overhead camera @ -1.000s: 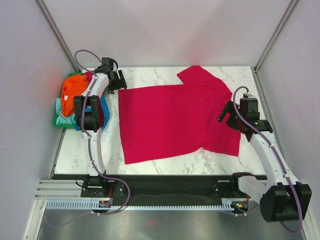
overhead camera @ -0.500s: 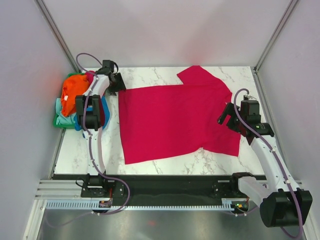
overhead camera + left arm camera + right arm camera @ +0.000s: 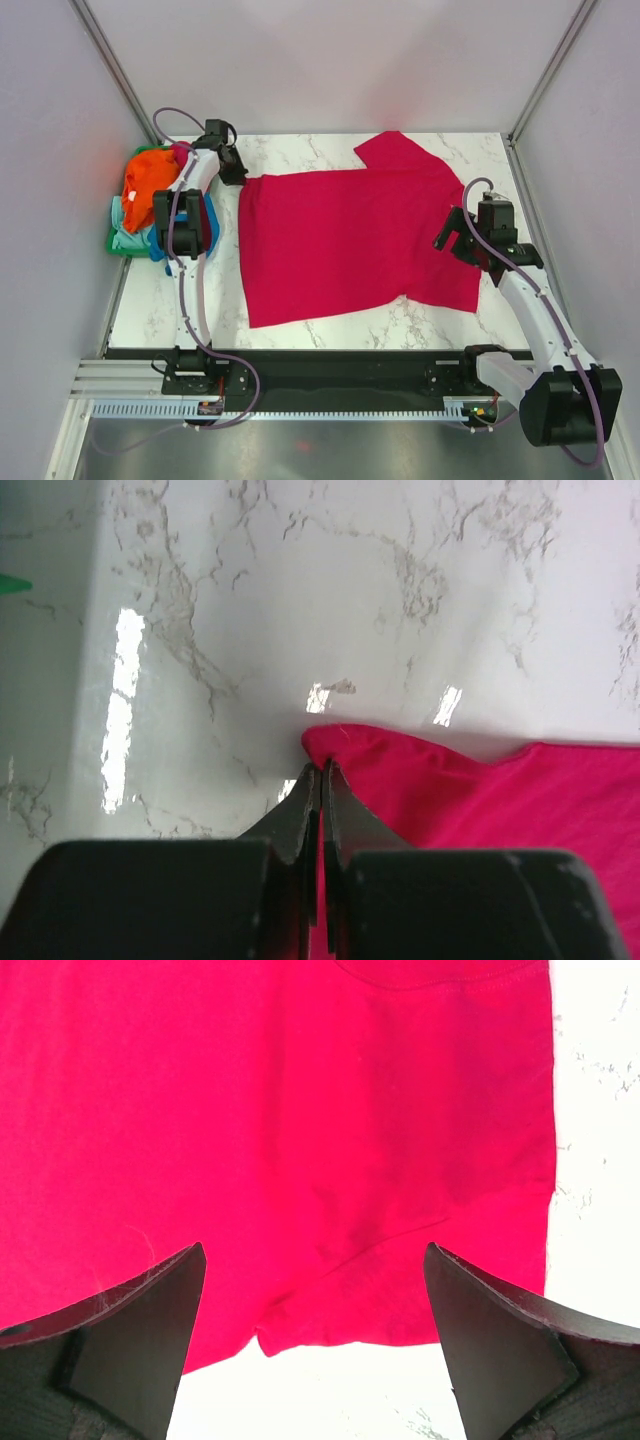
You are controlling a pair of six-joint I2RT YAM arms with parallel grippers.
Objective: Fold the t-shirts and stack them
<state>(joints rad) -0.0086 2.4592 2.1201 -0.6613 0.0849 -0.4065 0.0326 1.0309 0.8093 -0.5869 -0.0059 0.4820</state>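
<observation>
Our left hand (image 3: 320, 775) has just pinched shut on the red shirt's (image 3: 350, 240) far corner; our right hand (image 3: 312, 1252) gapes wide; folding can begin.

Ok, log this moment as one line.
left end effector: shut on magenta t-shirt at far-left corner | right end effector: open over its right edge | fold: not started

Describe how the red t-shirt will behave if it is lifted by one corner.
Probably floppy: the red t-shirt lies flat with soft ripples where the left gripper pinches its corner. It likely drapes and drags over the smooth marble table.
</observation>
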